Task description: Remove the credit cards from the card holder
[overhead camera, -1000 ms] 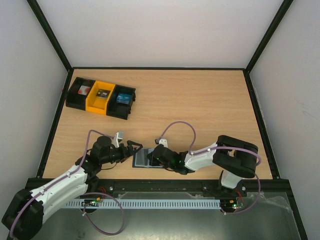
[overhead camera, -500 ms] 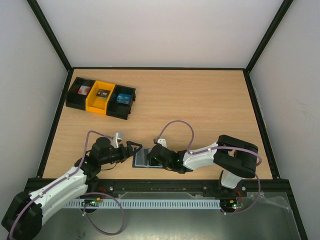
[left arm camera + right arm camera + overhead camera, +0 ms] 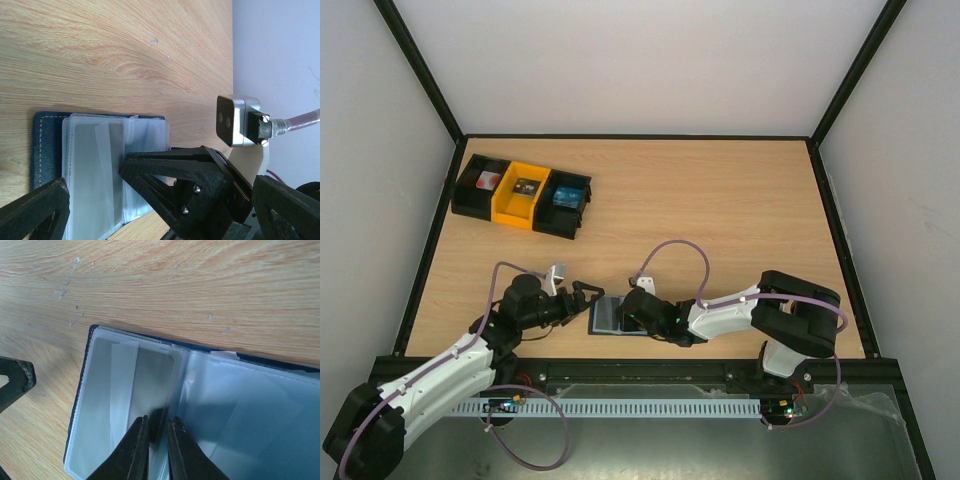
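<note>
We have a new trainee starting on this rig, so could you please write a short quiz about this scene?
1. True or false: the card holder lies folded shut.
2. Which pincer is spread wide? A) left B) right C) neither
3. Fill in: the middle bin in the row of bins is ____.
Key: 1. False; it lies open, clear sleeves up. 2. A; the left pincer is wide, the right pincer nearly closed on the sleeves. 3. Yellow.
</note>
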`<move>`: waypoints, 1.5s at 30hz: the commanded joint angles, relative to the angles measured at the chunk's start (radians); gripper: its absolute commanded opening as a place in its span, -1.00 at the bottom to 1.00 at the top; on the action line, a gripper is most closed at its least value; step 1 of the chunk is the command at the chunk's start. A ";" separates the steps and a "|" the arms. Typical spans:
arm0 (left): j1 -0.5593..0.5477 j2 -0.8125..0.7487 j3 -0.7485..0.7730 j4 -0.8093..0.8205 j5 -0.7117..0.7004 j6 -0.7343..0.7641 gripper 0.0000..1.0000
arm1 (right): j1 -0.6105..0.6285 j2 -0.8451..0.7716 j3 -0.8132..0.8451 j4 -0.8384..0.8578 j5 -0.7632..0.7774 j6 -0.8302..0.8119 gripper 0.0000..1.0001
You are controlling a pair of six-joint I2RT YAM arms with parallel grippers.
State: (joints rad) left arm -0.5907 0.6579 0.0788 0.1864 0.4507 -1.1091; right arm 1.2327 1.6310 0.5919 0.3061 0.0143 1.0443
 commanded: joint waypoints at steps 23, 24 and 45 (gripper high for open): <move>-0.006 -0.013 -0.023 0.030 0.009 -0.015 1.00 | 0.004 -0.121 0.039 -0.157 0.007 -0.009 -0.73; -0.005 -0.010 -0.025 0.034 0.011 -0.015 1.00 | 0.004 -0.116 0.036 -0.155 0.004 -0.005 -0.72; -0.025 0.044 -0.041 0.113 0.030 -0.038 1.00 | 0.005 -0.010 0.009 -0.180 0.065 0.038 -0.88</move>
State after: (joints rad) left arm -0.6086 0.6868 0.0620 0.2489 0.4572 -1.1309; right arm 1.2327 1.5982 0.6144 0.1841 0.0162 1.0595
